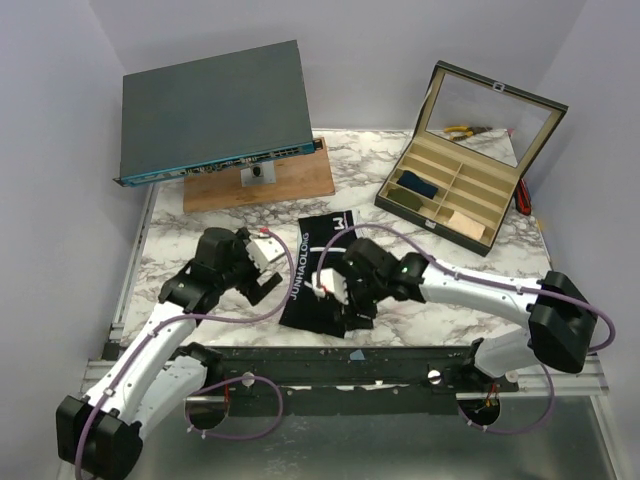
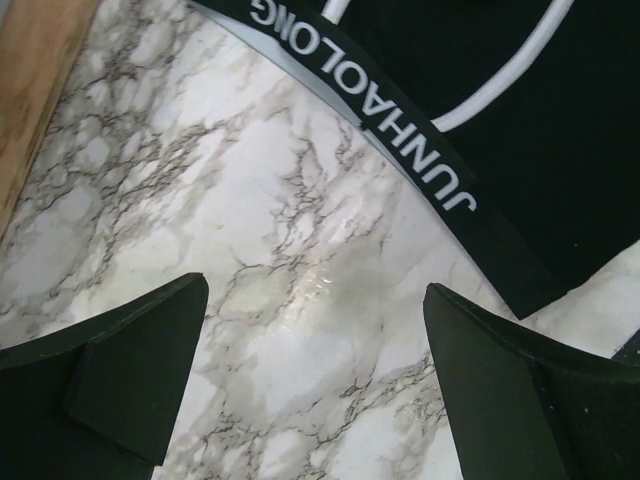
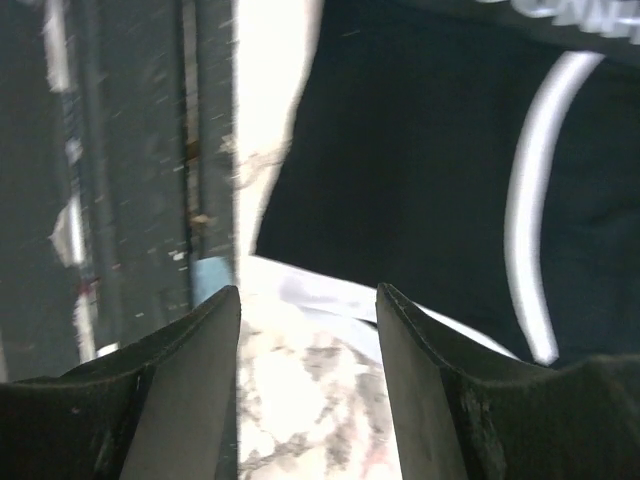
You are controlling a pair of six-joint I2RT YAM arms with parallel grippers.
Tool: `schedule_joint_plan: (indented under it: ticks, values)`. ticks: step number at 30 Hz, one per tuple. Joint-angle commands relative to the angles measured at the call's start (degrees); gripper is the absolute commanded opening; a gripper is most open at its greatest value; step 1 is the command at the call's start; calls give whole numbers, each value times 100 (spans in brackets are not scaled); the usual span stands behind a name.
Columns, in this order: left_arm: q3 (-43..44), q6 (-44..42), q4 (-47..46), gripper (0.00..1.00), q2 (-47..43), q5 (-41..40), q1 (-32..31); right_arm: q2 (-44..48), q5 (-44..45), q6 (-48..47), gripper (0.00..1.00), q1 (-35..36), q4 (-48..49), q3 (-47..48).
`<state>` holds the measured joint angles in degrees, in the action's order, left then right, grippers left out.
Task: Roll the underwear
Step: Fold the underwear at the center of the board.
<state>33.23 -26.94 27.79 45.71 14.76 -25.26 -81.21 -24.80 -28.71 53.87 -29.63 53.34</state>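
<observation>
The underwear (image 1: 303, 305) lies flat on the marble table (image 1: 200, 235), between both grippers.
Its waistband edge runs just beside the left gripper (image 2: 315, 285), spread wide over bare marble; the right gripper (image 3: 310, 290), parted and empty, hangs at its near edge.

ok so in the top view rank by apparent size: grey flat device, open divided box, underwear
1. grey flat device
2. open divided box, lid included
3. underwear
The device looks propped up, nearer the camera, so first and second are unsure.
</observation>
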Motion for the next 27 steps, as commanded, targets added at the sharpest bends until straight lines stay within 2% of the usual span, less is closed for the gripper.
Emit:
schedule_joint_plan:
  ticks: [1,6,14,19,27]
  values:
    - [542,215,359,99,58,779,758,92,53,-124,60,600,138,-456]
    - [796,233,464,99,182,809,1090,82,349,-131,59,954,481,-771]
    - [903,224,449,99,582,830,1128,-187,828,99,54,1207,955,-894]
    - [934,229,385,99,704,924,1130,-275,939,140,49,1258,960,-913]
    - [1048,208,463,99,759,958,1137,-436,990,177,46,1325,958,-975]
